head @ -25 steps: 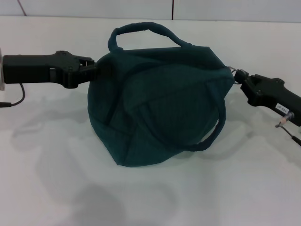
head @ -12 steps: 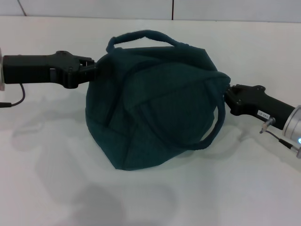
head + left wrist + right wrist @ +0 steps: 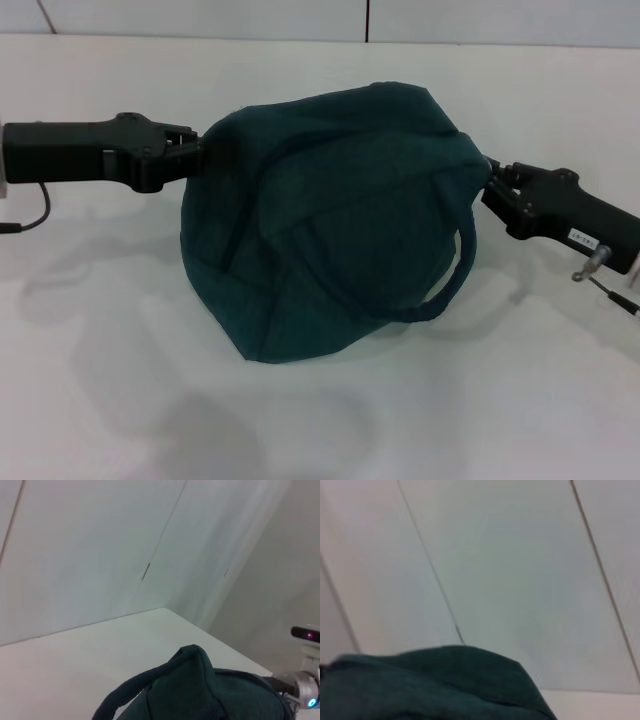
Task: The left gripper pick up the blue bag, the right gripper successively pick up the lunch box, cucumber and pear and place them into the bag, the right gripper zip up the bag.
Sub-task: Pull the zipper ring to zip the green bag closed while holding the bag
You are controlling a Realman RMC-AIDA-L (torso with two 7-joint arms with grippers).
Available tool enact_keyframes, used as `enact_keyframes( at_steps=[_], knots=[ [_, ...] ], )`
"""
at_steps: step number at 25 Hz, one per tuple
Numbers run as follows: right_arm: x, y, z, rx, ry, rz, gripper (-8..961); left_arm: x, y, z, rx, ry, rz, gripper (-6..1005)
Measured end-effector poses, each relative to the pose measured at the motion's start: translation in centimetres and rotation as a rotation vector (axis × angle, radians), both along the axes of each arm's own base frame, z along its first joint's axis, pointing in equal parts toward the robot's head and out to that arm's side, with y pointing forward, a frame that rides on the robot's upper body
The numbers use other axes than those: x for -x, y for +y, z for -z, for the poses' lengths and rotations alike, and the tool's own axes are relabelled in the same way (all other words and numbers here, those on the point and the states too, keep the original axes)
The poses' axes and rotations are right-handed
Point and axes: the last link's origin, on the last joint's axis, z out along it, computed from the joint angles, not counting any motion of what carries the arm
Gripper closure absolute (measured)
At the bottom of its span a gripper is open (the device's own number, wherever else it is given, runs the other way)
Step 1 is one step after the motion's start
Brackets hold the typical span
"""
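The blue bag [image 3: 330, 220] sits bulging in the middle of the white table [image 3: 320, 420], with one handle [image 3: 458, 268] looping down its front right side. My left gripper [image 3: 205, 152] is shut on the bag's left end. At the bag's right end my right gripper [image 3: 492, 180] has its fingers pinched together against the fabric. The left wrist view shows the bag's top [image 3: 210, 695] with the right arm behind it. The right wrist view shows only a fold of the bag [image 3: 430, 685]. The lunch box, cucumber and pear are out of view.
A thin black cable [image 3: 30, 215] hangs from the left arm. A pale panelled wall [image 3: 125, 555] stands behind the table. The table's far edge runs along the top of the head view.
The bag's far handle, upright a second ago, has dropped out of sight behind the bag. The right gripper rose a little and moved inward at the bag's right end. The left gripper held still.
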Motion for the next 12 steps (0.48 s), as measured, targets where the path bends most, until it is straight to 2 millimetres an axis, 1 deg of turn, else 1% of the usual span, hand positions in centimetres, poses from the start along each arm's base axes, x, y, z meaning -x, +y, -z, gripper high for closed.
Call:
enact_keyframes(
  at_steps=[4, 8, 12],
  knots=[
    [-0.6, -0.3, -0.8, 0.047, 0.013, 0.005, 811, 0.0, -0.1, 0.1, 0.000, 0.000, 0.005, 944],
    [-1.6, -0.4, -1.6, 0.066, 0.009, 0.042, 717, 0.1, -0.2, 0.1, 0.003, 0.001, 0.006, 945],
    [-2.6, -0.5, -2.7, 0.045, 0.018, 0.069, 624, 0.1, -0.2, 0.2, 0.004, 0.001, 0.004, 948]
  ],
)
